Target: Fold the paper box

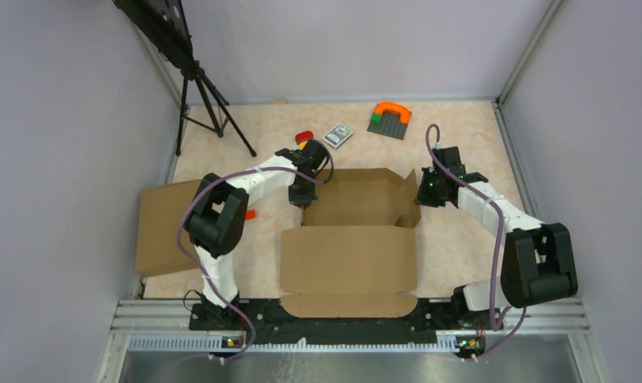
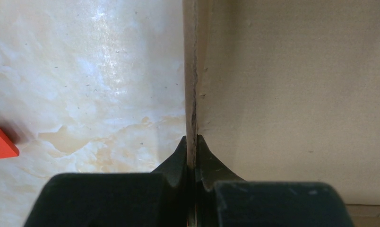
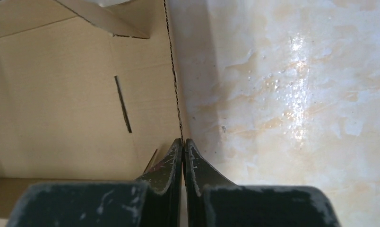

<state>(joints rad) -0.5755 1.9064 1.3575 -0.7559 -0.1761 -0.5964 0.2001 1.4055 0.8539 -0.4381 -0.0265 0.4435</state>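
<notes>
Left gripper [image 2: 191, 143], fingers nearly closed, pinches the upright wall edge of the box [image 2: 297, 85]. Right gripper [image 3: 183, 144] clamps the opposite wall edge the same way.

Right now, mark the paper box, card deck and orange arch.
paper box [image 1: 350, 259]: top view, centre of near flap.
card deck [image 1: 338, 134]: top view, top face.
orange arch [image 1: 391, 106]: top view, crown of arch.

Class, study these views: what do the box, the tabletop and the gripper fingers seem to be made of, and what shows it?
Box: brown corrugated cardboard, matte; its cut edge looks fluted. Tabletop: glossy stone-look surface, perhaps laminate; marbled cream pattern with glare spots. Fingers: black, probably hard plastic; matte, with pale scuffs.
</notes>
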